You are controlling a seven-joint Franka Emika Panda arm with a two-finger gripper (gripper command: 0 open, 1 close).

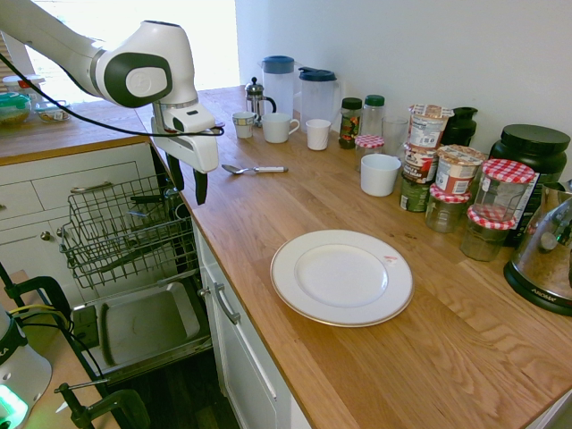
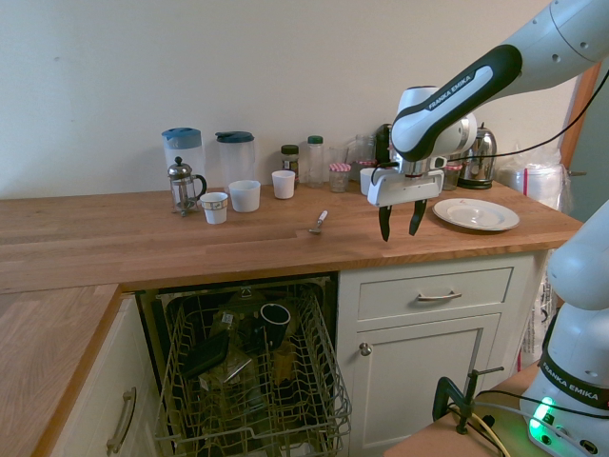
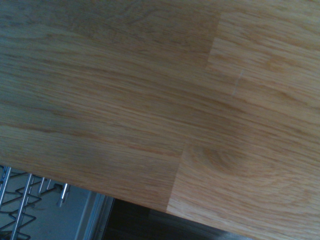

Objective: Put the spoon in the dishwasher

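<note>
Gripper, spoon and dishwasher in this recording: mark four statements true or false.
1. The black-fingered gripper is open. True.
2. The small silver metal spoon already lies in the dishwasher. False: it lies on the wooden countertop.
3. The dishwasher's grey wire rack is pulled out. True.
4. The round white plate stands in the rack. False: it lies on the countertop, on the far side of the gripper from the blue-lidded pitchers.
</note>
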